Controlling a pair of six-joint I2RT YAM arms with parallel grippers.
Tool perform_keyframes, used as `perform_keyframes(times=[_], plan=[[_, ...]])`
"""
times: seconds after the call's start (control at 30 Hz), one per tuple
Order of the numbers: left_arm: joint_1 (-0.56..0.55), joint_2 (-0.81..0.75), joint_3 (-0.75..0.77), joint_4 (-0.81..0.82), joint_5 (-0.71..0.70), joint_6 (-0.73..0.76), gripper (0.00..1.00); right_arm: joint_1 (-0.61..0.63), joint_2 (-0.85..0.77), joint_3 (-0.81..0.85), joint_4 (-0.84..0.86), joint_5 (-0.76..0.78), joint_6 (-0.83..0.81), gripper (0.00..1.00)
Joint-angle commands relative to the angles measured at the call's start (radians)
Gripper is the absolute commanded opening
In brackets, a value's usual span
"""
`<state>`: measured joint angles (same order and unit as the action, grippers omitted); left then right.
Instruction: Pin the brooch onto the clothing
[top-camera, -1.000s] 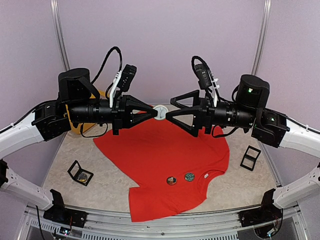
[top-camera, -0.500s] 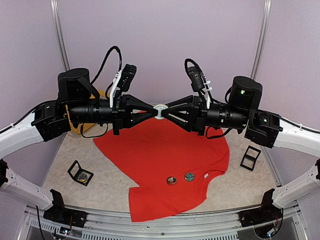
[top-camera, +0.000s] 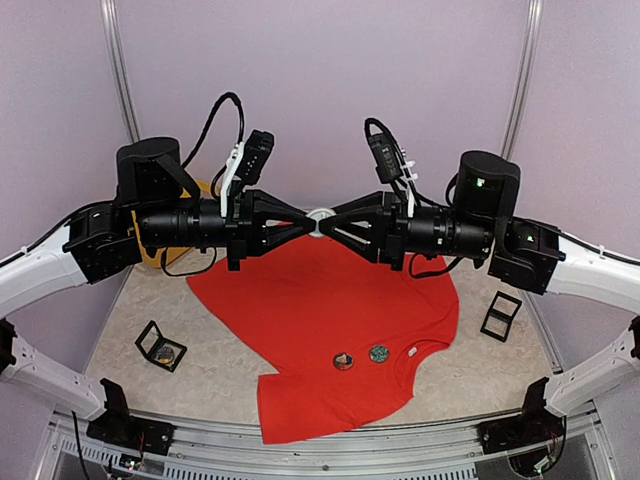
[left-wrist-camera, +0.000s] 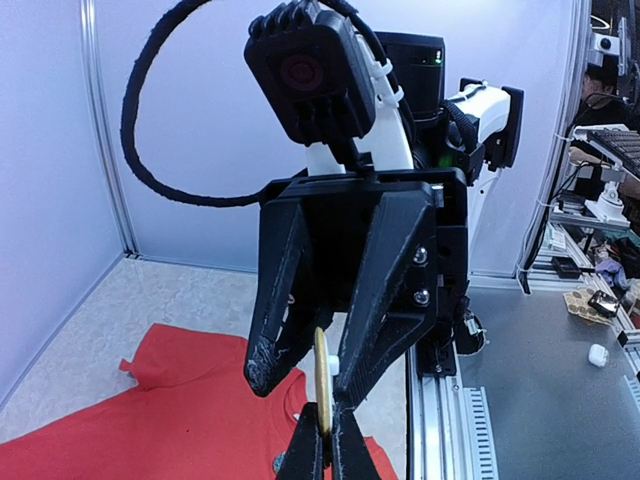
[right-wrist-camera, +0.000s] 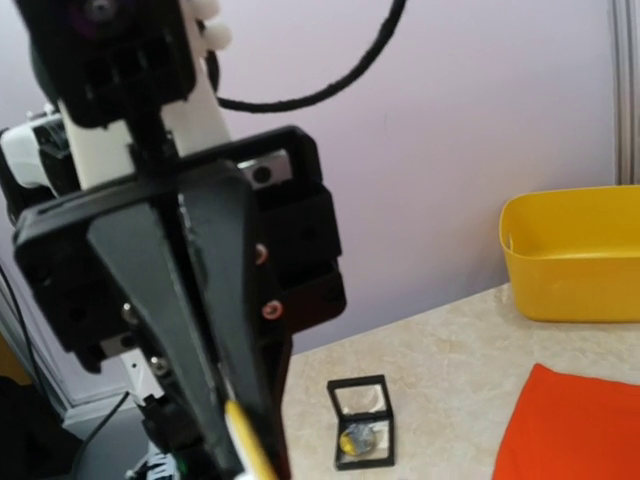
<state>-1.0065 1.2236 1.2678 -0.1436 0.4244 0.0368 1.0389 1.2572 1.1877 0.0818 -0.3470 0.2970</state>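
The right pincer (top-camera: 334, 222) has just narrowed from wide open around the brooch (top-camera: 320, 218), which the tightly shut left pincer (top-camera: 306, 222) holds up over the far middle of the surface (top-camera: 140, 300), above the red T-shirt (top-camera: 320, 310); a handover looks begun, but whether it grips I cannot tell

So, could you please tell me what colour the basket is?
Yellow; the basket shows best in the right wrist view.

White brooch (top-camera: 320, 213) between left tool (top-camera: 307, 224) and right tool (top-camera: 333, 224)
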Motion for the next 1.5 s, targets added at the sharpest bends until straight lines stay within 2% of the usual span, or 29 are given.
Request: perform_keyframes(times=[0.0, 0.3, 0.37, 0.5, 0.6, 0.67, 0.83, 1.0, 1.07, 1.17, 1.3, 1.33, 1.47], plan=[[-0.040, -0.006, 0.008, -0.012, 0.058, 0.047, 0.00, 0.001, 0.020, 0.036, -0.050, 0.127, 0.002, 0.24], [-0.070, -0.004, 0.015, -0.021, 0.082, 0.087, 0.00, -0.001, 0.043, 0.090, -0.123, 0.216, 0.002, 0.24], [-0.071, -0.004, 0.015, -0.024, 0.087, 0.089, 0.00, -0.007, 0.055, 0.114, -0.152, 0.225, 0.004, 0.28], [-0.073, -0.005, 0.012, -0.022, 0.099, 0.098, 0.00, -0.022, 0.079, 0.170, -0.218, 0.229, -0.015, 0.44], [-0.073, -0.010, 0.008, -0.014, 0.095, 0.099, 0.00, -0.027, 0.093, 0.207, -0.263, 0.157, -0.085, 0.61], [-0.071, -0.014, 0.002, -0.006, 0.092, 0.095, 0.00, -0.026, 0.101, 0.230, -0.294, 0.084, -0.145, 0.69], [-0.041, -0.026, -0.019, 0.019, 0.065, 0.055, 0.00, -0.006, 0.078, 0.236, -0.362, -0.183, -0.323, 0.77], [-0.018, -0.029, -0.031, 0.021, 0.040, 0.030, 0.00, -0.006, 0.016, 0.225, -0.393, -0.325, -0.367, 0.81], [-0.011, -0.028, -0.031, 0.020, 0.036, 0.028, 0.00, -0.006, -0.015, 0.207, -0.387, -0.323, -0.362, 0.81], [-0.009, -0.024, -0.031, 0.020, 0.039, 0.031, 0.00, -0.006, -0.065, 0.155, -0.329, -0.213, -0.321, 0.75], [-0.009, -0.017, -0.025, 0.019, 0.040, 0.033, 0.00, -0.007, -0.094, 0.117, -0.261, -0.041, -0.227, 0.44], [-0.009, -0.016, -0.025, 0.021, 0.041, 0.031, 0.00, -0.007, -0.092, 0.115, -0.260, -0.036, -0.222, 0.41], [-0.010, -0.015, -0.027, 0.029, 0.046, 0.026, 0.00, -0.007, -0.073, 0.124, -0.267, -0.052, -0.206, 0.42]])
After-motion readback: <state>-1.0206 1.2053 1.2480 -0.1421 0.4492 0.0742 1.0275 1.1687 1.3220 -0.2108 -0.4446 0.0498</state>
